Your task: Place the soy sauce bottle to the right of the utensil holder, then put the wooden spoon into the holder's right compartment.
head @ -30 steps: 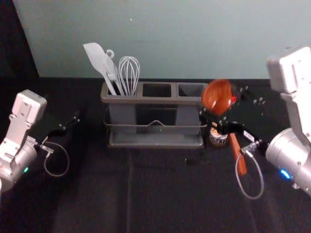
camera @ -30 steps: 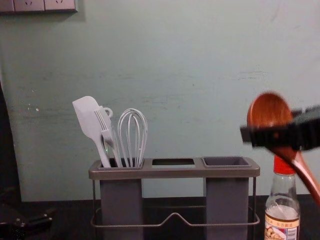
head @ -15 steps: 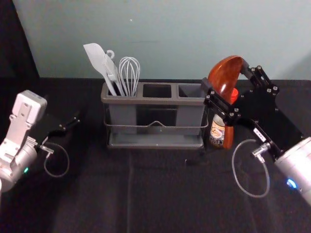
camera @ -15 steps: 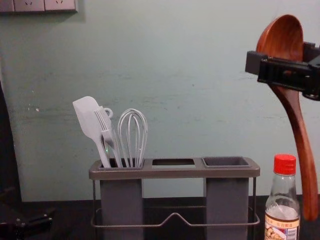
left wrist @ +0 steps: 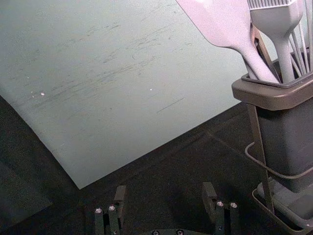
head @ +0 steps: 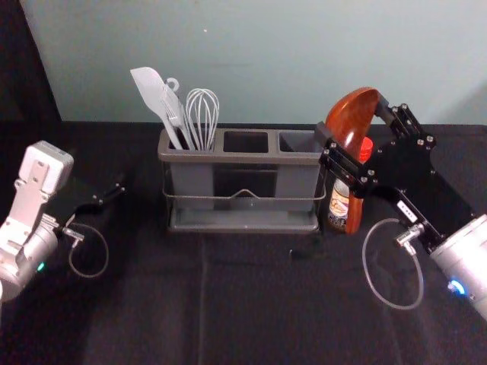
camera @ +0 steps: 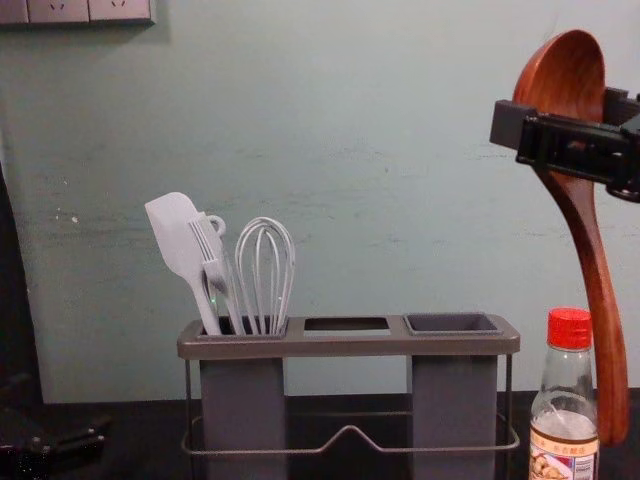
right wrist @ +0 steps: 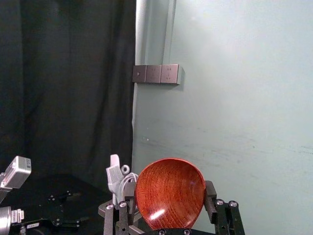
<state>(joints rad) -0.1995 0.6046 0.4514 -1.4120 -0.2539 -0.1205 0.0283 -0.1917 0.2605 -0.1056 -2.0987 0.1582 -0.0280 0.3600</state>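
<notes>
Spoon (camera: 562,75) clasped by right pincer (head: 351,122) above bottle (camera: 566,400), chest view baring handle (camera: 600,290), left pincer (head: 118,189) released leftward

Pale grey-green, flat painted wall (head: 266,68) stands behind the right claw (head: 352,122); thin dark scuffs (left wrist: 120,72) noted to the claw's left, soft shadow (head: 468,110) to its right. Grey-brown rectangular three-section socket panel (camera: 88,10) mounted left of the claw, higher up. Long black fabric curtain (right wrist: 73,88) hangs farther left. Black cloth-covered tabletop (head: 266,304) below, creased.
</notes>
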